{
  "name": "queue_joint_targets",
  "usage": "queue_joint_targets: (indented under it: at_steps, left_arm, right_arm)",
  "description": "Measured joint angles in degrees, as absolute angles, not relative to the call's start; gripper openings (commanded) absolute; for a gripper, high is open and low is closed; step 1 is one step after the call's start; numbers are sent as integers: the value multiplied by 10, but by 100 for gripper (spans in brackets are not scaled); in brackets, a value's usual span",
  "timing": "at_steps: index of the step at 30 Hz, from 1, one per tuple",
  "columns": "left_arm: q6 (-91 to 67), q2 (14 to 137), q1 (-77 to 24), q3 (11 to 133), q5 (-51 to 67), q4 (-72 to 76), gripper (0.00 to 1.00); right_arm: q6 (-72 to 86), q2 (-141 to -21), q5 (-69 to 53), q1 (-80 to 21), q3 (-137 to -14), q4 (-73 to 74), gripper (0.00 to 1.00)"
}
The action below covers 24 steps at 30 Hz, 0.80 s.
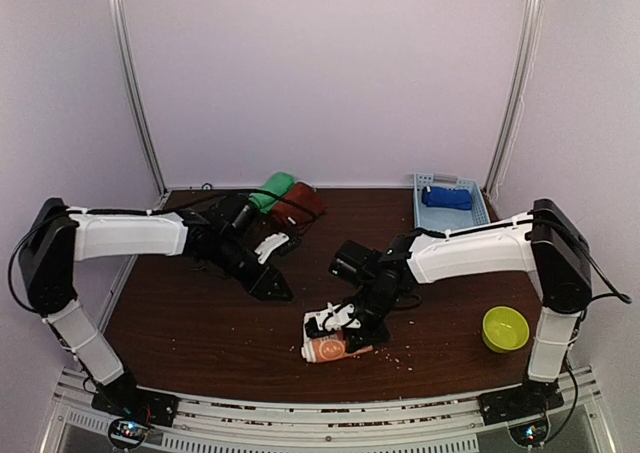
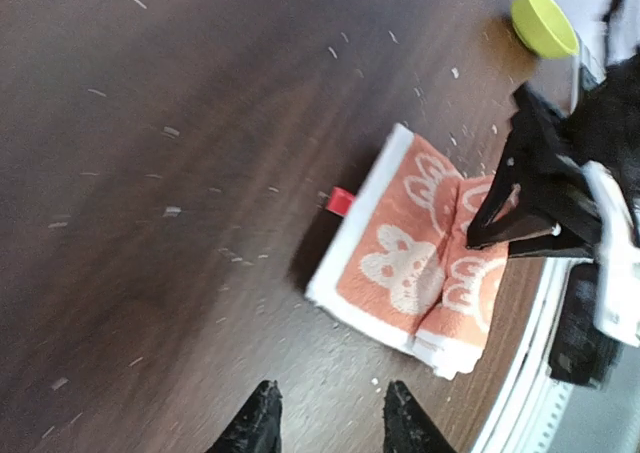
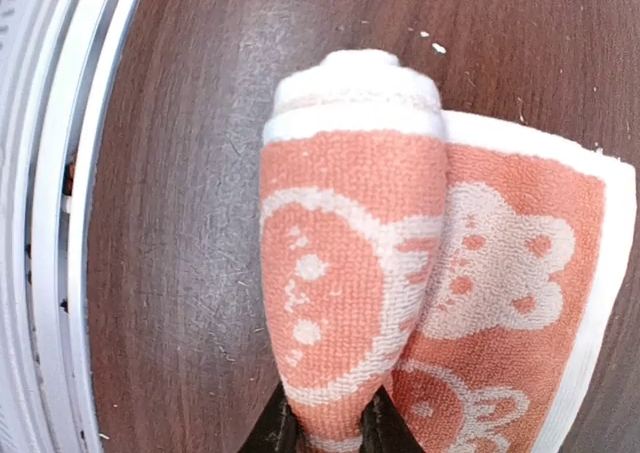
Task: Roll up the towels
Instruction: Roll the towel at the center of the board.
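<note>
Orange bunny towel [image 3: 350, 273] half rolled, roll clamped between right gripper [image 3: 325, 418] jaws. Left gripper [image 2: 330, 418] open, empty. Green towel [image 1: 272, 190] appears rolled.

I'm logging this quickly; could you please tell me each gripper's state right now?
Left gripper: open, holding nothing.
Right gripper: closed on the rolled part of the orange bunny towel.

Looped terry towel [image 3: 350, 273], glossy wooden table [image 3: 180, 273]
</note>
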State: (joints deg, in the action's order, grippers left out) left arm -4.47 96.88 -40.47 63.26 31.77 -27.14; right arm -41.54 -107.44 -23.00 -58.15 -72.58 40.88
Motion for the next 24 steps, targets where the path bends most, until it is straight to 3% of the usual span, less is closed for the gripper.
queue_joint_targets:
  at_steps: [7,11,19,24]
  left_arm:
    - [-69,733,-465,555,77,-200,47]
    - [-26,667,-540,529,-3,-146,48]
    - [88,761,-689,542,-79,-138,49]
    - [134,867,-719,586,-93,-147,50]
  right_arm:
    - [-391,-1185,-350,-493,-858,522,17]
    - [-386,-1248,-412,-456,-929,582,16]
    - [-383,-1305,-489,-426,-980,645,17]
    - [-382,-1306,-495,-425,-980,646,17]
